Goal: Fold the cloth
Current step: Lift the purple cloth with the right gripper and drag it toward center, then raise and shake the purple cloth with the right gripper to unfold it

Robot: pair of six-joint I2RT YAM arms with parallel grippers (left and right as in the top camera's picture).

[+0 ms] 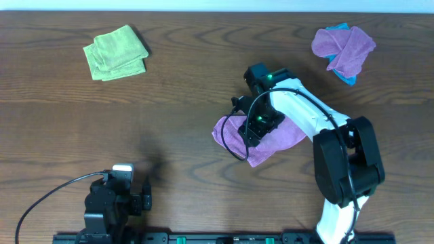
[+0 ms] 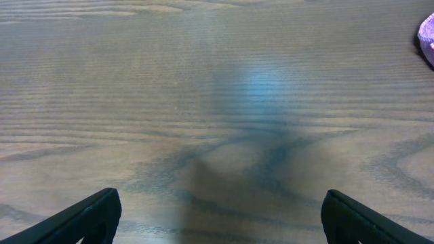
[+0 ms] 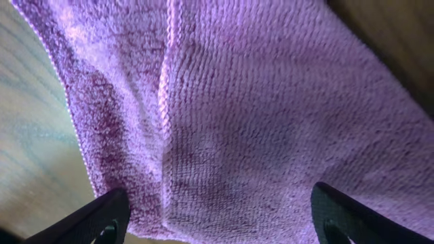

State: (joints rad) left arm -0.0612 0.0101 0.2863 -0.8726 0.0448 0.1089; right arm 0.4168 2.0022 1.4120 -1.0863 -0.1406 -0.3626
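A purple cloth (image 1: 281,137) lies folded over on the table's middle, partly under my right arm. It fills the right wrist view (image 3: 258,115), with a folded layer's edge running down it. My right gripper (image 1: 252,129) hovers directly over the cloth with its jaws (image 3: 217,224) open and nothing between them. My left gripper (image 1: 139,196) rests near the front left edge; its jaws (image 2: 220,220) are open over bare wood. A sliver of the purple cloth shows in the left wrist view (image 2: 428,37) at the far right.
A folded green cloth (image 1: 115,53) lies at the back left. A purple cloth bundled over a blue one (image 1: 342,47) lies at the back right. A black cable (image 1: 51,196) loops at the front left.
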